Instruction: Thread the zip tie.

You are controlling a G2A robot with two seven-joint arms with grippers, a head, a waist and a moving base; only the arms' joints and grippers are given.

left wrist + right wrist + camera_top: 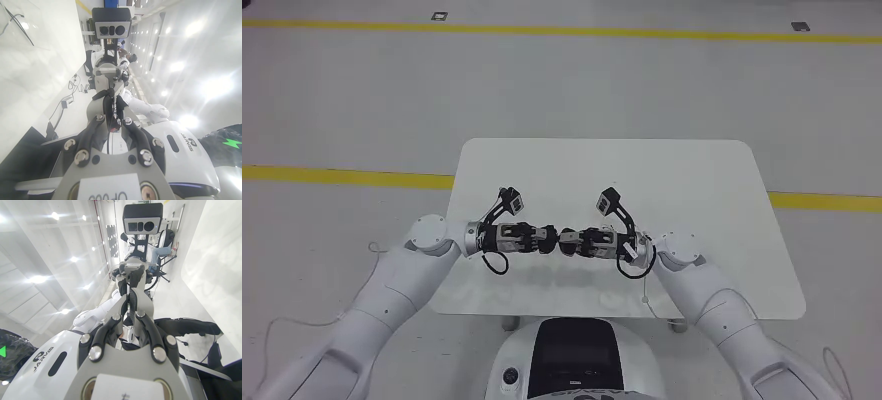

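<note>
Left claw (552, 240), right claw (566, 243) tip to tip; zip tie indiscernible

A white table (712, 200) with rounded corners stands on pale floor (342, 100) crossed by yellow lines (342, 177).

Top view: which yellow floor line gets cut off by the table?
The nearer yellow line: the table hides its middle stretch, so it shows only at either side. The far yellow line runs unbroken well beyond the table.

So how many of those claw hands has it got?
2: the left gripper and the right gripper, facing tip to tip above the near half of the table.
</note>
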